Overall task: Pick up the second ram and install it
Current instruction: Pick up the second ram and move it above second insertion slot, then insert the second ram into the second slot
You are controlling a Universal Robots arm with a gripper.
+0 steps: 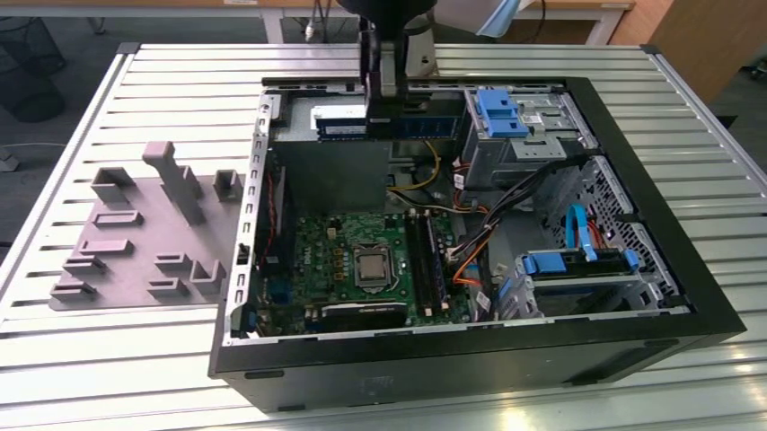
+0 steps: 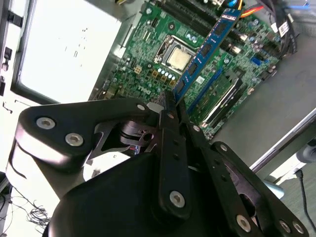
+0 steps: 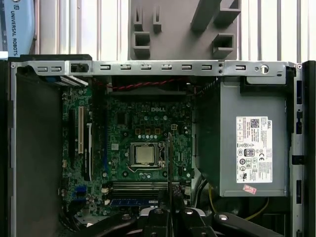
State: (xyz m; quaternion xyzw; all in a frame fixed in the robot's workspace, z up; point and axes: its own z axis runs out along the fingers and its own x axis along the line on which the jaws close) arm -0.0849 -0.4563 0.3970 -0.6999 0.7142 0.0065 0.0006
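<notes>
Here we go: the end effector [image 2: 172,101] is pinched tight on the second ram [image 2: 207,49]. In the second wrist view the blue stick runs out from between the pressed-together fingers, reaching over the green motherboard [image 2: 148,54]. It's up in the air, clear of the board and not in any slot. In the exterior view the arm hangs above the open computer case [image 1: 480,359], which sits on the slatted metal counter [image 1: 120,359]. Down below, in the first wrist view, another blue stick [image 3: 133,202] sits seated among the memory slots beside the silver chip [image 3: 144,154]. A grey fixture plate [image 1: 132,242] lies on the counter at the exterior view's left, just beside the case.
</notes>
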